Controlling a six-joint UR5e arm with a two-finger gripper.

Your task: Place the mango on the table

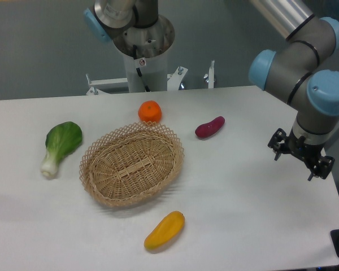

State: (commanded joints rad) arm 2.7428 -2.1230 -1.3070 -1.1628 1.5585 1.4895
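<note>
Yellow-orange mango (164, 231) lies on the worktop (243, 214), just in front of the basket (132, 164), outside it. Pincer (301, 161) hangs released and empty, well right of the basket. Placement appears complete; next, retreat only.

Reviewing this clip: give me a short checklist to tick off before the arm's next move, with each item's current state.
1. Mango lying on the table, outside the basket: ok.
2. End effector holding nothing: ok.
3. End effector well away from the mango, near the table's right edge: ok.
4. Fingers open or shut: open.
5. Orange, sweet potato and bok choy on the table, away from the end effector: ok.
</note>
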